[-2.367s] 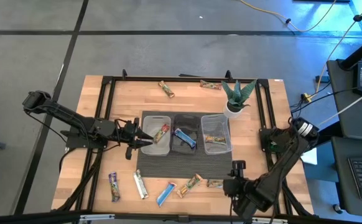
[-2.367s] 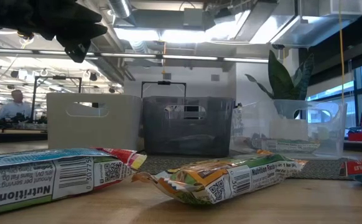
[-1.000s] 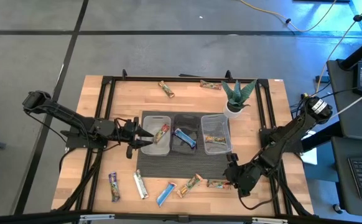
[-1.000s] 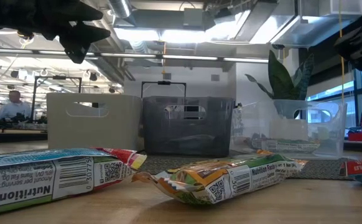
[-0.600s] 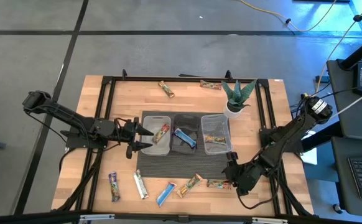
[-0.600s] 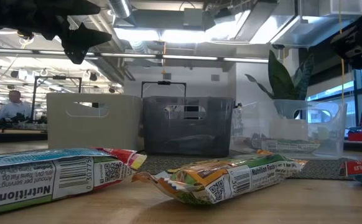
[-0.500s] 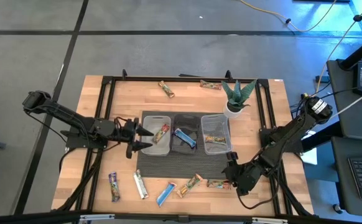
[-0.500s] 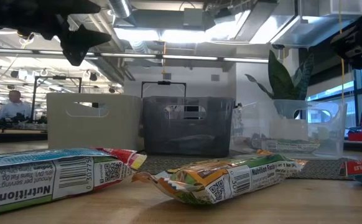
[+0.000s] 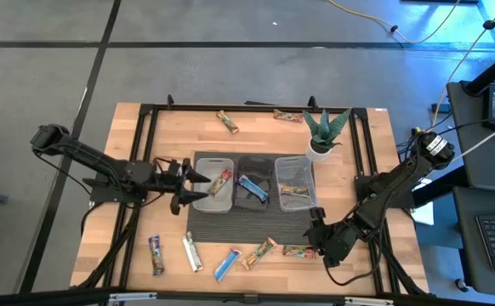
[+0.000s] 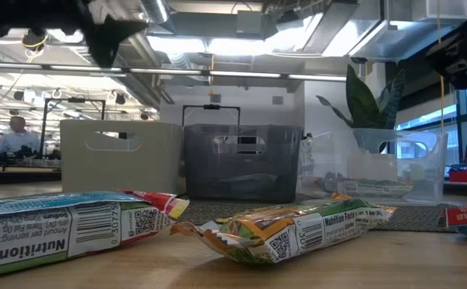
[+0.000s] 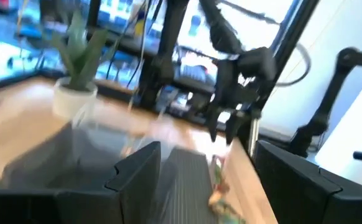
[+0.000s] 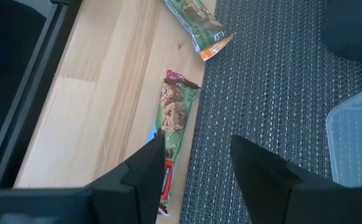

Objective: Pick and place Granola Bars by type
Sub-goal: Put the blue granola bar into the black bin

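Granola bars lie on the table. A row near the front edge holds a purple bar, a silver bar, a blue bar and two tan-green bars. Others lie in the bins: a red-print bar, a blue one and tan ones. My left gripper stands open at the left bin's left wall, holding nothing. My right gripper hovers open over a green bar that lies flat on the wood beside the mat.
Two more bars lie near the far edge. A potted plant stands behind the right bin. The three bins sit on a dark ribbed mat. A black frame borders the table.
My left gripper has opened wider beside the left bin, and its fingers have tipped upward. The bar in that bin has stayed where it was. My right arm has lowered and turned its gripper.
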Controlling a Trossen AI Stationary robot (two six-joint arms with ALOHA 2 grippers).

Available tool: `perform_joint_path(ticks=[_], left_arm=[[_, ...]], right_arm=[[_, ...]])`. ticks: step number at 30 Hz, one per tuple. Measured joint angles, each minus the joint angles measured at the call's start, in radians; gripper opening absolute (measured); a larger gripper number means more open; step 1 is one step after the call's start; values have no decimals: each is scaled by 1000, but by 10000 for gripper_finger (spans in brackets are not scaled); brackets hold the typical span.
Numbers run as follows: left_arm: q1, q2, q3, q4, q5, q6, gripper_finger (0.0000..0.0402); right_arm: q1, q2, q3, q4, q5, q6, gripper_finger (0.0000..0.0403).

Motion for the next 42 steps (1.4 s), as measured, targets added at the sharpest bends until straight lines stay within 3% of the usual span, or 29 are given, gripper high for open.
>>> perform_joint_path(ticks=[5, 9, 12, 15, 19, 21, 25, 28, 33, 42], left_arm=[[-25, 13, 132, -67, -35, 153, 251], [-59, 83, 339, -417, -100, 172, 251], [-92, 173, 518, -756, -173, 78, 251], [-121, 271, 689, -1086, -210, -128, 251], [-168, 406, 841, -1484, -196, -510, 251], [-193, 463, 882, -1656, -131, -709, 251], [-253, 572, 899, -1936, 136, -1097, 251], [-328, 648, 899, -1999, 254, -1295, 251], [-437, 743, 899, -1905, 360, -1476, 251], [-585, 826, 899, -1772, 375, -1848, 251]], right_arm=[[0, 0, 0, 1, 1, -34, 184], [0, 0, 0, 2, 4, -17, 184], [0, 0, 0, 13, 16, -16, 184], [0, 0, 0, 35, 18, -20, 184], [0, 0, 0, 43, 18, -21, 184], [0, 0, 0, 44, 18, -21, 184], [0, 0, 0, 44, 18, -22, 184], [0, 0, 0, 44, 18, -21, 184], [0, 0, 0, 43, 18, -24, 184], [0, 0, 0, 57, 18, -25, 184]])
